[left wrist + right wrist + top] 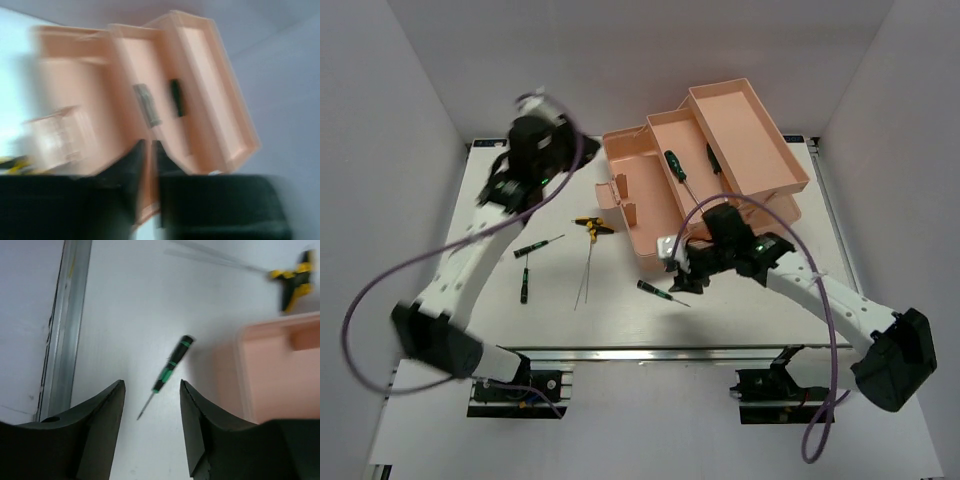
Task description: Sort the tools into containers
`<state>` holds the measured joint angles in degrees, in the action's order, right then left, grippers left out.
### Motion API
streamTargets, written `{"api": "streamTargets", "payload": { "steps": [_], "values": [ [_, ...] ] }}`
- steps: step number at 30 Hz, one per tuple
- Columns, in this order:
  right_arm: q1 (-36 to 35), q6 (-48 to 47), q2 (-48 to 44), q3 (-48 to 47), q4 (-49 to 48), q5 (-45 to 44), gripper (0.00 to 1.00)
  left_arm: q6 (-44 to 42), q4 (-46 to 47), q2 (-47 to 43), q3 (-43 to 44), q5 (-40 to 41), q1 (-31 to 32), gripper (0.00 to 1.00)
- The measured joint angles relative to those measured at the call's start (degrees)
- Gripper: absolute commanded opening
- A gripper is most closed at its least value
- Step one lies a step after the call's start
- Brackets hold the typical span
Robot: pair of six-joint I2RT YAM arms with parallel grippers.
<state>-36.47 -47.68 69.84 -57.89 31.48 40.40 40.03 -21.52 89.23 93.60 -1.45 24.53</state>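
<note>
Half-open, empty, my right pincer (151, 385) hovers over a green screwdriver (170, 365) near the tabletop's (620, 320) front edge; two screwdrivers (675, 167) lie in a tray (692, 140), other tools lie loose.

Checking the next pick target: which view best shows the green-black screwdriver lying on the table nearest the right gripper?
Right wrist: the screwdriver lies mid-frame and large, its banded handle and thin shaft distinct, though slightly blurred. Top external shows it whole but tiny. Left wrist does not show it.

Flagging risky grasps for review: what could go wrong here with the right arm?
1. The screwdriver lies flat and slanted under the open right gripper; closing could roll it away.
2. The toolbox wall sits close beside; a descent might clip it.
</note>
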Motion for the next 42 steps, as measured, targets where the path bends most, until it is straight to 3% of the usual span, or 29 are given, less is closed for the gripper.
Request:
{"api": "streamTargets", "payload": {
  "steps": [3,7,12,16,22,25,28,29,32,36,42],
  "values": [
    [-9.03,1.16,1.68,5.62,-2.64,-10.45,0.61,-0.68,-0.92,-18.71,-18.73,2.05,-8.04,0.63],
    [-14.29,5.16,9.03,7.17,-5.03,-21.42,0.63,0.17,-7.54,-34.62,-35.3,6.34,-12.26,0.68],
    [-15.67,10.21,17.51,6.29,-9.49,-29.79,0.64,3.78,-15.41,-43.45,-47.12,8.79,-11.67,0.71],
    [-15.67,12.85,22.49,4.72,-11.8,-32.48,0.63,5.75,-19.54,-48.7,-51.67,10.71,-11.67,0.75],
    [-15.69,16.11,27.52,1.86,-14.43,-34.93,0.58,4.96,-23.37,-50.01,-51.89,14.45,-11.67,0.77],
    [-15.69,17.11,28.52,1.25,-15.85,-35.28,0.47,3.72,-25.07,-49.62,-51.89,16.17,-11.67,0.77],
    [-15.72,17.75,29.29,0.74,-16.72,-35.3,0.25,2.69,-26.18,-48.87,-51.87,17.86,-11.67,0.75],
    [-15.74,17.81,29.49,0.68,-16.85,-35.23,0.13,2.43,-26.56,-48.57,-51.89,18.43,-11.67,0.74],
    [-15.74,17.46,29.53,0.66,-16.96,-34.64,0.0,1.99,-27.1,-47.08,-51.89,19.58,-11.67,0.73],
    [-15.56,15.61,28.83,0.66,-14.97,-31.76,0.0,1.81,-27.34,-44.06,-51.87,20.59,-11.67,0.73],
    [-15.52,10.19,20.65,-1.36,-3.1,-17.79,0.0,1.38,-27.19,-36.83,-51.87,20.81,-11.67,0.74]
  ]
}}
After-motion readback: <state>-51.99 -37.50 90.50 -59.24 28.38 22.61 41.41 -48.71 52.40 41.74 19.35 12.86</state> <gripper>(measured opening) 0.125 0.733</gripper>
